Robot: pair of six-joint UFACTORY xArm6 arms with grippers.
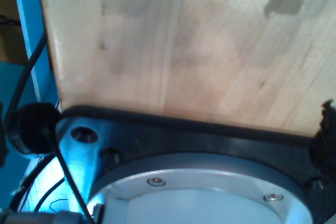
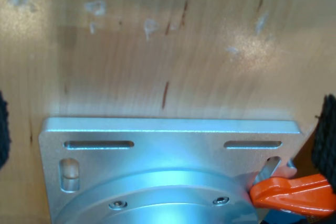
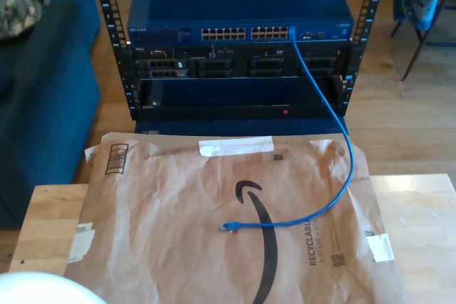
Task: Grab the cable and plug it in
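The cable (image 3: 329,126), thin, glossy blue, has one end seated in the switch (image 3: 239,28)'s port row, likely already connected. It curves down onto the creased brown paper (image 3: 178,226) covering the wooden bench (image 3: 420,211); its free plug (image 3: 228,226) lies near the paper's printed arrow, open for grasping. End effector states: both grippers open.

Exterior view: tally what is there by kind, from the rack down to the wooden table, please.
Blue cable, one end plugged into the switch, loose plug on the paper: 1
Network switch in the rack: 1
Brown paper sheet on the wooden table: 1
White tape pieces, e.g.: 3
Total: 6
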